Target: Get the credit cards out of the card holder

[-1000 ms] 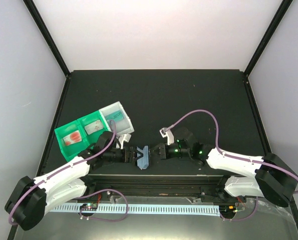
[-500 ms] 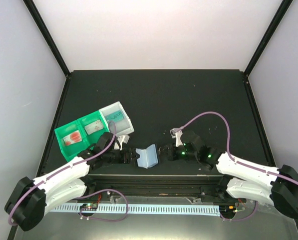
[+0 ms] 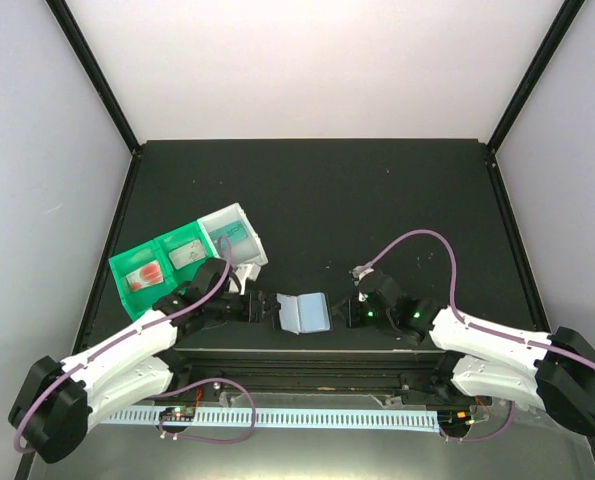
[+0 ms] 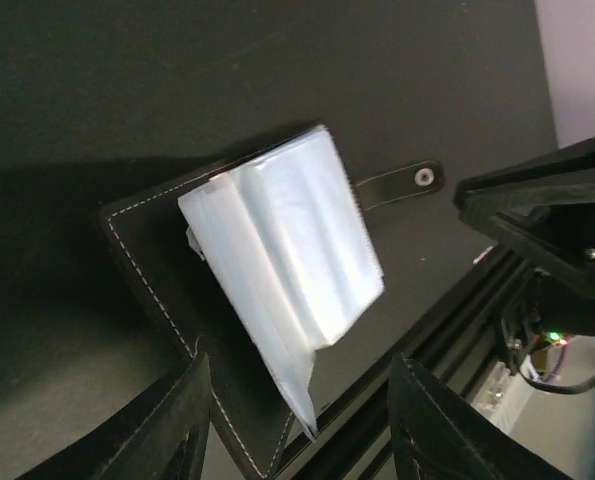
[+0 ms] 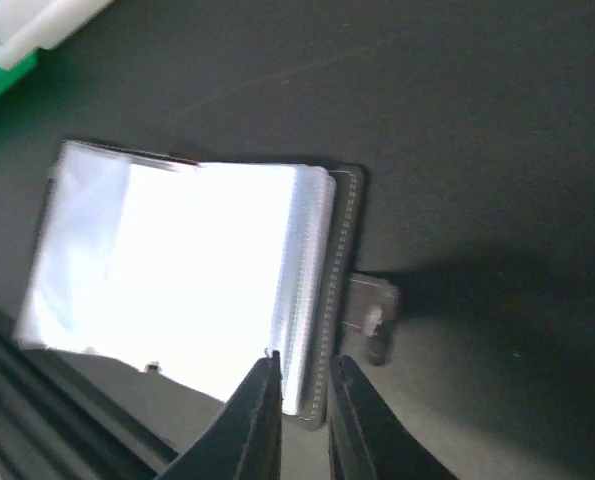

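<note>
The card holder lies open near the table's front edge, pale-blue translucent sleeves inside a black stitched cover. It also shows in the left wrist view and the right wrist view. My right gripper is just off the holder's right edge, slightly open and holding nothing. My left gripper is open, its fingers astride the holder's left corner. A teal card lies in the white bin. A whitish card with reddish print lies in the green tray. I see no card in the sleeves.
The green two-compartment tray and the white bin stand just behind my left arm; the bin's corner shows in the right wrist view. The holder's snap strap sticks out on its right. A black rail runs along the front edge.
The holder was folded and nearly upright; now it lies spread open. My right gripper has moved right and slightly nearer with the holder's right flap. My left gripper has barely moved.
</note>
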`<action>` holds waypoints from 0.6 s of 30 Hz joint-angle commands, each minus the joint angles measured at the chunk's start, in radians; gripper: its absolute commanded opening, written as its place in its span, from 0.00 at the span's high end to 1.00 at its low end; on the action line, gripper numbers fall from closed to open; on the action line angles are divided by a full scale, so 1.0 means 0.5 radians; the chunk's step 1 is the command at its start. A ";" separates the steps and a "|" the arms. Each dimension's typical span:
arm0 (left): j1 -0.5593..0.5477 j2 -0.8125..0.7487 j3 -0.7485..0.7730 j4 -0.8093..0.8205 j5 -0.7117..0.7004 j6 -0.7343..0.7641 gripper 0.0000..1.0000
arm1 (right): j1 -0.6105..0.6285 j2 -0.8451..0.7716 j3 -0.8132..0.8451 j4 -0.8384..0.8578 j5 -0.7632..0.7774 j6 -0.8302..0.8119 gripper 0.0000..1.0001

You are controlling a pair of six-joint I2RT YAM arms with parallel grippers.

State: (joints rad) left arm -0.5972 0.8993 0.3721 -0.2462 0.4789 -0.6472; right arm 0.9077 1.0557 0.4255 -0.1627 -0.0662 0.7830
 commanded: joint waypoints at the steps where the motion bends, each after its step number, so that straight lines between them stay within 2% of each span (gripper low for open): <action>1: -0.011 0.069 -0.008 0.269 0.199 -0.036 0.50 | -0.006 -0.050 0.069 -0.238 0.161 0.007 0.82; 4: -0.015 0.137 -0.079 0.467 0.282 -0.105 0.52 | -0.006 -0.128 0.133 -0.346 0.141 0.011 0.74; 8: -0.016 0.241 -0.075 0.554 0.327 -0.130 0.58 | -0.005 -0.243 0.149 -0.289 0.008 0.015 0.67; 14: -0.020 0.240 -0.084 0.537 0.221 -0.167 0.60 | 0.004 -0.208 0.141 -0.016 -0.205 0.066 0.66; 18: -0.019 0.298 -0.116 0.773 0.367 -0.277 0.61 | 0.016 -0.049 0.070 0.285 -0.264 0.104 0.67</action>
State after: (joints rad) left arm -0.6018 1.0279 0.3225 0.0109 0.5995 -0.7349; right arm 0.9092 0.9646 0.4767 -0.1711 -0.1593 0.8143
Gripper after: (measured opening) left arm 0.393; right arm 0.339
